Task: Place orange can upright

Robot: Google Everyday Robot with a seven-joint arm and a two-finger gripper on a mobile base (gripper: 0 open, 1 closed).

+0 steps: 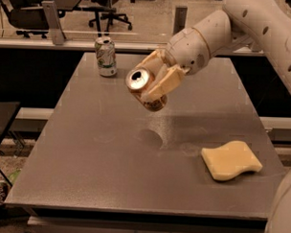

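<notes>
One orange can (139,80) | clamped tilted inside pincer (145,85) | airborne above table (86,174) middle

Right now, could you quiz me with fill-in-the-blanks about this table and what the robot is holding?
1. The tool is shut on the orange can, which hangs tilted ____ the table.
2. The white-and-green can stands ____ near the table's far edge.
3. The yellow sponge lies on the picture's ____ side.
Missing words: above, upright, right.
</notes>
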